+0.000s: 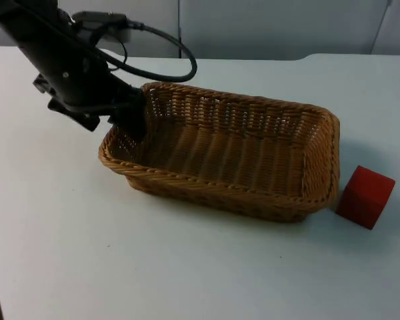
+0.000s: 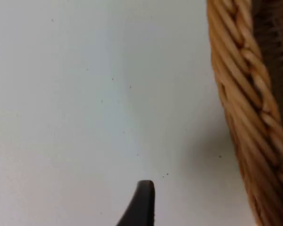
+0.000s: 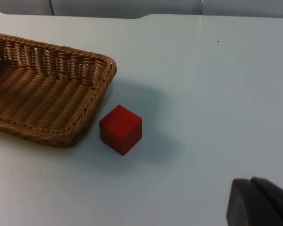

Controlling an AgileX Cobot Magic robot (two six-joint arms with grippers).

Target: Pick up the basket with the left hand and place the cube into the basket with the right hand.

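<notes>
A rectangular wicker basket (image 1: 227, 153) sits on the white table top (image 1: 53, 233), its long axis running across the table at a slight slant. Its woven floor is bare; it holds no object. The red cube (image 1: 365, 197) stands on the table just beside the basket's right-hand short end, outside the rim and near the corner; in the right wrist view the cube (image 3: 121, 129) is set close to the basket (image 3: 47, 94) with a narrow strip of table between them.

The left gripper (image 1: 132, 120) is at the basket's left short end, down over the rim, with one black finger inside the wall and the rest of the arm outside it. The pincer is not yet clamped on the rim, merely straddling it. In the left wrist view the braided rim of the basket (image 2: 245, 108) runs alongside bare table (image 2: 85, 94).

The right gripper (image 3: 257, 202) hangs above the table, well apart from the cube; its fingers are together.

A grey partition wall (image 1: 267, 27) closes the far edge of the table.
</notes>
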